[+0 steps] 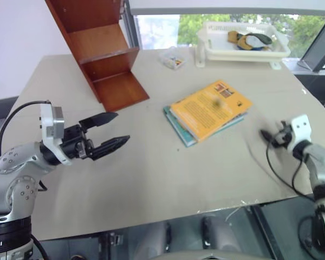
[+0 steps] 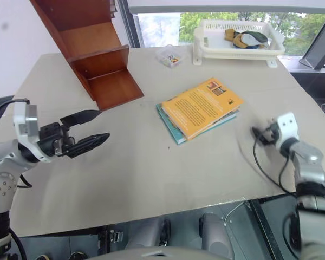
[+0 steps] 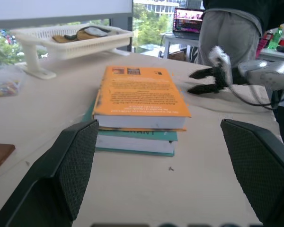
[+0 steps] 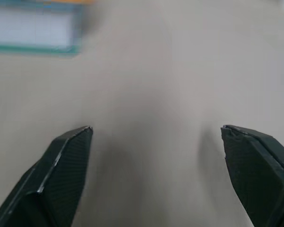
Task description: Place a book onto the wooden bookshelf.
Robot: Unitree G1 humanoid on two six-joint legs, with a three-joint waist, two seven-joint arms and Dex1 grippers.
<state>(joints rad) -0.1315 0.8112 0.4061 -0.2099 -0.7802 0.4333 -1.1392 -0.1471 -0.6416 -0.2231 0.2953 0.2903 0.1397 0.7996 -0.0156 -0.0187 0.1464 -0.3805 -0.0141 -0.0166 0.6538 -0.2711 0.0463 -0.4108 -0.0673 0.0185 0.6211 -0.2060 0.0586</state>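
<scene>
- The book (image 1: 210, 108) is seen lying flat on the table (image 1: 151, 179), stacked on a teal book (image 1: 180, 129), near the table's middle and toward the robot's right.
- Its cover faces up, with the small pictures at the far end; its long axis is judged to run diagonally, from near-left to far-right.
- The shelf (image 1: 105, 59) is seen at the far left of the table, well apart from the book, with its boards tilted in the head views.
- The left gripper (image 1: 109, 131) is held above the table on the near left, pointed roughly level toward the book; its jaws are spread wide and nothing is held between them.
- In the left wrist view the stack is framed between the two fingers (image 3: 71, 161), its near edge presented across the line of approach.
- The right gripper (image 1: 266, 135) is seen low at the right edge, just beyond the book's right side; its jaws stand apart and empty.
- The right gripper is judged the nearer of the two, while the left is squared to the book's near edge.
- A white basket (image 1: 244, 51) stands at the far edge, clear of any path from book to shelf.
- The book is not yet grasped; the task is judged to be at its approach stage.
</scene>
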